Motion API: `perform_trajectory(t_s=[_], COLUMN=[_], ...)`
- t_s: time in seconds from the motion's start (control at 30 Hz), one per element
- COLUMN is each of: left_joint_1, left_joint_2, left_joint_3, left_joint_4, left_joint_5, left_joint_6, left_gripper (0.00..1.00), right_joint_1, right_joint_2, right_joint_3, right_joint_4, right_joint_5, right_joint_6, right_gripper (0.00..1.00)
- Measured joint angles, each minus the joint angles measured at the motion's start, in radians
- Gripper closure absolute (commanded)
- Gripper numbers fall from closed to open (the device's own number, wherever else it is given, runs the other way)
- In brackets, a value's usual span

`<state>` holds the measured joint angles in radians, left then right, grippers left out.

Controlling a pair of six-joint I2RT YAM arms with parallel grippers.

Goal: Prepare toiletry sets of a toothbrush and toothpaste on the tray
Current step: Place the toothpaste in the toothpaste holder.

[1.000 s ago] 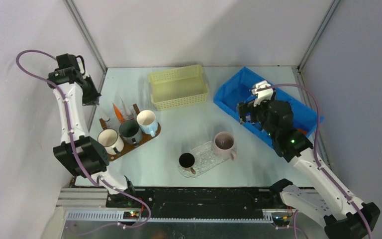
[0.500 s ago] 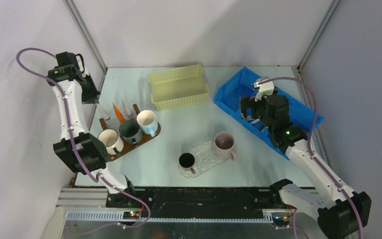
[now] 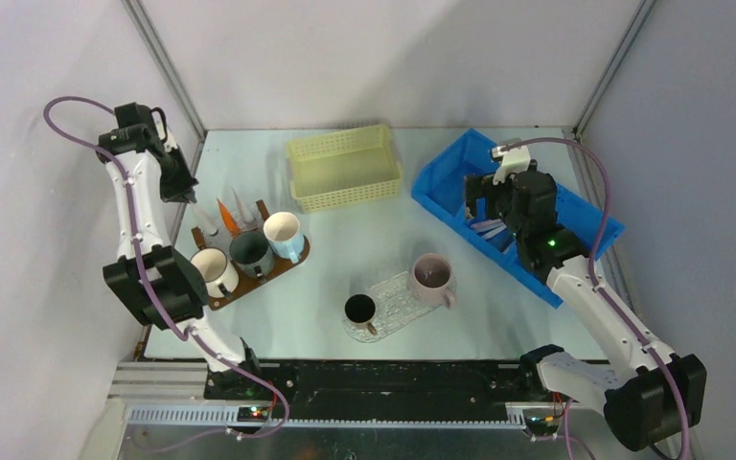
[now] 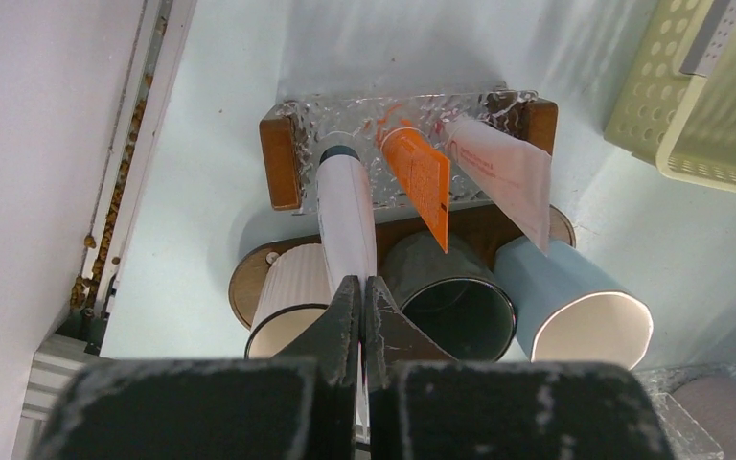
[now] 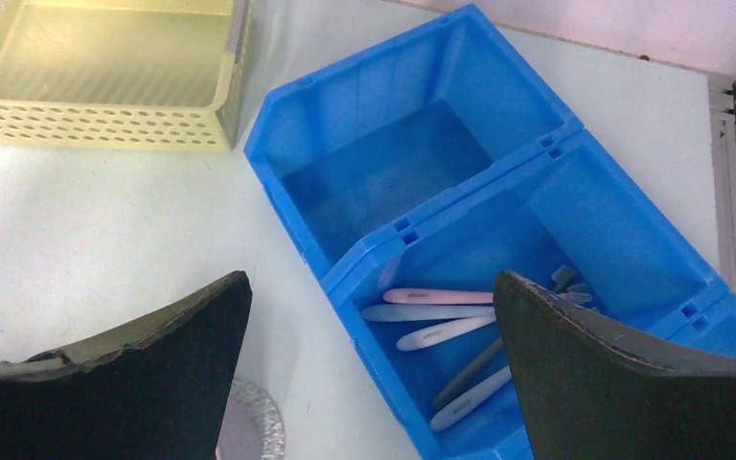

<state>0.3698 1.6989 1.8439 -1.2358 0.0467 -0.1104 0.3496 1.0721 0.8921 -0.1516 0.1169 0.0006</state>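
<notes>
Toothbrushes [image 5: 438,312] lying in one compartment of a blue bin [image 5: 292,163], right jaws spread wide above them; toothpaste tubes [image 4: 420,182] propped on a wooden tray [image 4: 278,165] behind three mugs [image 4: 452,299], left jaws clenched on the end of the white tube

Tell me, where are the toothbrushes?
In the right wrist view, the toothbrushes lie in the blue bin on the right side of the table, in the section beside its empty end one.

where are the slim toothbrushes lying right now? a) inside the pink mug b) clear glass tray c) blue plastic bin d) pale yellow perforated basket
c: the slim pink, white and grey toothbrushes lie together in one compartment of the blue plastic bin, seen from the right wrist.
</notes>
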Motion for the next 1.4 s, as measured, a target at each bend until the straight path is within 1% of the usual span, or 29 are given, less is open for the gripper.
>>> perform_trajectory(t_s=[0.3, 0.63, 0.77, 0.9, 0.93, 0.97, 1.0, 1.03, 1.1, 1.13, 1.17, 1.2, 1.23, 1.27, 1.3, 1.33, 1.37, 1.4], left_joint_1=[0.000, 0.001, 0.002, 0.002, 0.003, 0.003, 0.003, 0.003, 0.003, 0.003, 0.003, 0.003, 0.003, 0.003, 0.003, 0.003, 0.003, 0.003], left_joint_2=[0.054, 0.098, 0.119, 0.117, 0.117, 0.117, 0.117, 0.117, 0.117, 0.115, 0.112, 0.103, 0.091, 0.074, 0.046, 0.014, -0.020, -0.053], left_joint_3=[0.000, -0.048, -0.080, -0.098, -0.105, -0.113, -0.120, -0.128, -0.142, -0.146, -0.154, -0.165, -0.175, -0.190, -0.213, -0.232, -0.253, -0.270], left_joint_4=[0.007, 0.067, 0.105, 0.137, 0.141, 0.144, 0.145, 0.145, 0.142, 0.141, 0.143, 0.146, 0.149, 0.157, 0.167, 0.173, 0.187, 0.200], left_joint_5=[0.002, 0.010, 0.013, 0.010, 0.009, 0.009, 0.008, 0.007, 0.005, 0.003, 0.000, -0.002, -0.004, -0.007, -0.010, -0.011, -0.013, -0.014], left_joint_6=[0.006, 0.015, 0.015, 0.021, 0.023, 0.025, 0.030, 0.032, 0.033, 0.037, 0.035, 0.032, 0.035, 0.033, 0.029, 0.028, 0.023, 0.021], left_gripper=[1.00, 1.00, 0.95, 0.83, 0.75, 0.72, 0.65, 0.61, 0.48, 0.44, 0.36, 0.32, 0.25, 0.22, 0.16, 0.13, 0.06, 0.03], right_joint_1=[-0.006, -0.007, -0.007, -0.007, -0.007, -0.007, -0.007, -0.007, -0.007, -0.007, -0.007, -0.007, -0.007, -0.007, -0.007, -0.007, -0.007, -0.007], right_joint_2=[0.005, 0.005, 0.005, 0.005, 0.004, 0.002, -0.003, -0.008, -0.029, -0.041, -0.053, -0.066, -0.082, -0.099, -0.116, -0.134, -0.157, -0.177], right_joint_3=[0.005, 0.005, 0.005, 0.005, 0.005, 0.005, 0.005, 0.005, 0.005, 0.005, 0.005, 0.004, 0.003, -0.001, -0.007, -0.019, -0.036, -0.052], right_joint_4=[0.004, -0.010, -0.012, -0.021, -0.024, -0.029, -0.034, -0.039, -0.050, -0.055, -0.058, -0.061, -0.062, -0.061, -0.060, -0.053, -0.049, -0.048], right_joint_5=[-0.013, -0.016, -0.017, -0.017, -0.017, -0.017, -0.017, -0.017, -0.016, -0.016, -0.016, -0.016, -0.016, -0.015, -0.015, -0.011, -0.004, 0.002], right_joint_6=[0.000, 0.006, 0.011, 0.012, 0.013, 0.013, 0.013, 0.014, 0.014, 0.014, 0.014, 0.014, 0.013, 0.013, 0.013, 0.014, 0.014, 0.015], right_gripper=[0.01, 0.01, 0.00, 0.01, 0.01, 0.01, 0.01, 0.00, 0.00, 0.01, 0.01, 0.01, 0.01, 0.01, 0.01, 0.01, 0.01, 0.00])
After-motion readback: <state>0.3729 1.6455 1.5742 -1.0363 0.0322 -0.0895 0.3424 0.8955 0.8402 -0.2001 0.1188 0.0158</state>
